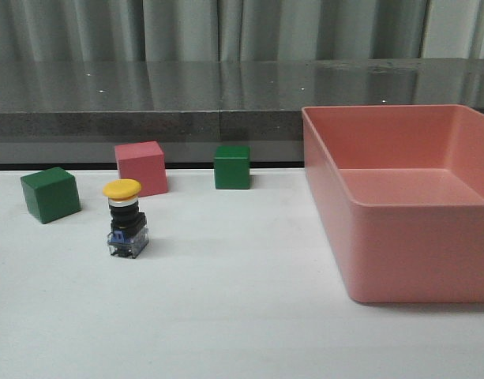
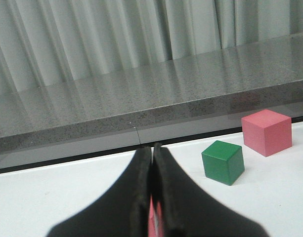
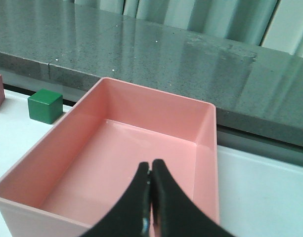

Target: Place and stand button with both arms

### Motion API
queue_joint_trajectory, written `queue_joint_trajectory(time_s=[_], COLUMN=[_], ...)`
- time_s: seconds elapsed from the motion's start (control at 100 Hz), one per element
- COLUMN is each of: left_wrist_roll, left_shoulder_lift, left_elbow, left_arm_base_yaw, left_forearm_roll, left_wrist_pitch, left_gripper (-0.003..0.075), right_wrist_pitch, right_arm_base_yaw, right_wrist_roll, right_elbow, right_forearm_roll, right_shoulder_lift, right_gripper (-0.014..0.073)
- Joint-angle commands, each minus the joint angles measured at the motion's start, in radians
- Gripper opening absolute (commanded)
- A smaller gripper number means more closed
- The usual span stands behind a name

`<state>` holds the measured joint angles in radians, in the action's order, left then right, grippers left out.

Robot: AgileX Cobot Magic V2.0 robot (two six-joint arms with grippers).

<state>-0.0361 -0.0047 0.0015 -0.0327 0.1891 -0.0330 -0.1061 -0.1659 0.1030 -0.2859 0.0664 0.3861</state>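
Observation:
The button (image 1: 125, 220) stands upright on the white table at the left in the front view, yellow cap on top, clear bluish base down. No arm shows in the front view. My left gripper (image 2: 152, 148) is shut and empty, above the table, with a green cube (image 2: 223, 162) and a pink cube (image 2: 267, 132) beyond it; the button is out of its view. My right gripper (image 3: 151, 163) is shut and empty, held up in front of the pink bin (image 3: 111, 163).
A green cube (image 1: 50, 194), a pink cube (image 1: 141, 168) and a second green cube (image 1: 232, 166) stand behind the button. A large pink bin (image 1: 399, 197) fills the right side. A dark stone ledge (image 1: 147, 118) runs along the table's back.

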Motion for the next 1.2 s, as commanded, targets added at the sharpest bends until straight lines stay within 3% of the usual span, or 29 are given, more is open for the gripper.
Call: queue_joint_trajectory(time_s=[0.0, 0.36, 0.75, 1.19], left_wrist_roll=[-0.013, -0.013, -0.013, -0.013], left_shoulder_lift=[-0.032, -0.032, -0.032, -0.032], left_elbow=[0.027, 0.027, 0.027, 0.027], left_arm_base_yaw=[-0.001, -0.001, -0.001, -0.001], left_forearm_roll=[-0.010, -0.010, -0.010, -0.010], left_wrist_pitch=[0.073, 0.073, 0.073, 0.073], left_gripper=[-0.0019, -0.0019, -0.0019, -0.0019], right_wrist_pitch=[0.072, 0.100, 0.163, 0.146], right_arm_base_yaw=[0.004, 0.015, 0.077, 0.088], right_wrist_roll=[0.001, 0.006, 0.004, 0.003], right_elbow=[-0.026, 0.045, 0.302, 0.299], right_forearm_roll=[0.008, 0.007, -0.111, -0.116], right_shoulder_lift=[0.007, -0.044, -0.427, -0.414], right_gripper=[-0.0060, -0.0060, -0.0060, -0.0060])
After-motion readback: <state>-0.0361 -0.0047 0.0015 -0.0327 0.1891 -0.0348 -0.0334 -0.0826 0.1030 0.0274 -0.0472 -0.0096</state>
